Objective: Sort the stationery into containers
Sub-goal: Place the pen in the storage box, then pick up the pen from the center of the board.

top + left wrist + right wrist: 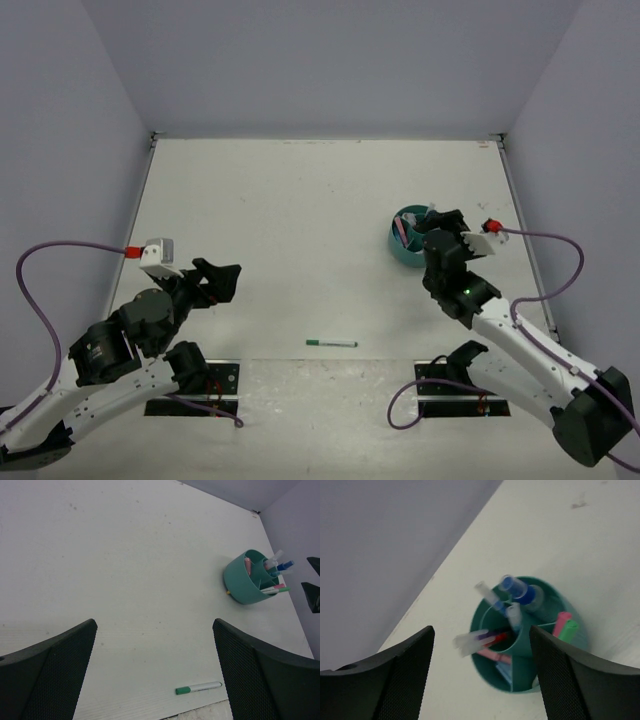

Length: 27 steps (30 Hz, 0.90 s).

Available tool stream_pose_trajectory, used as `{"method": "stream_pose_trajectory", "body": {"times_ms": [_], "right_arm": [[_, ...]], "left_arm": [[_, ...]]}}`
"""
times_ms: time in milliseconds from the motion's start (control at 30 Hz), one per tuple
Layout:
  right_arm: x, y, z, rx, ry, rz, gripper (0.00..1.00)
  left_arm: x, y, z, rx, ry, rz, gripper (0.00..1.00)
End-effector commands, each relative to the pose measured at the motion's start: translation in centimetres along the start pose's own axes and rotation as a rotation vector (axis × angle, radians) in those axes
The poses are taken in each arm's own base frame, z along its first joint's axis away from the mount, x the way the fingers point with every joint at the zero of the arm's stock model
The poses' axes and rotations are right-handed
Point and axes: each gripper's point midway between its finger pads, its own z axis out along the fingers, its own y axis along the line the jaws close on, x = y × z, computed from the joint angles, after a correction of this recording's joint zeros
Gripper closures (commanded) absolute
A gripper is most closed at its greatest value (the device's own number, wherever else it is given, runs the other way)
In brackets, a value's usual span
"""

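The right hand [440, 232] hangs just over the cup [400, 250] at the table's [300, 200] far right. Its fingers are spread wide with nothing between them. In the wrist view the cup sits directly below, its compartments crowded with stationery, including a blue-capped tube [520, 591].

This drop looks done. One green pen [332, 343] lies flat on the table near the front edge, between the two arms and well apart from the cup.

The left hand [222, 280] hovers open and empty on the left. The pen shows low in its wrist view.

The next move probably calls for one hand to come down low and pinch the thin barrel crosswise. It would then carry the pen to the cup's pen compartment.
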Motion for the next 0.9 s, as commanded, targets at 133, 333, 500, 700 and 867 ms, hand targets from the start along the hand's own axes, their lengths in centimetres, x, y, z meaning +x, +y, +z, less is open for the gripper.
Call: {"method": "stream_pose_trajectory", "body": {"times_ms": [133, 333, 500, 700, 867], "right_arm": [[7.9, 10.0, -13.1, -1.074, 0.612, -0.727, 0.18], [17.7, 0.1, -19.8, -1.038, 1.005, -1.423, 0.21], [20.8, -1.7, -24.1, -1.142, 1.076, -1.58, 0.25], [23.9, -4.4, -26.6, -1.175, 1.123, -1.746, 0.28], [26.0, -5.4, -26.8, -1.163, 1.169, -1.822, 0.39]], "left_arm": [[-0.7, -0.2, 0.2, -0.006, -0.026, -0.01, 0.0], [-0.6, 0.1, 0.4, -0.034, -0.019, -0.004, 0.0], [-0.8, 0.0, 0.2, -0.025, -0.03, -0.013, 0.0], [-0.6, -0.1, 0.4, -0.026, -0.019, 0.001, 0.0], [-0.7, -0.1, 0.3, -0.023, -0.021, -0.003, 0.0]]}}
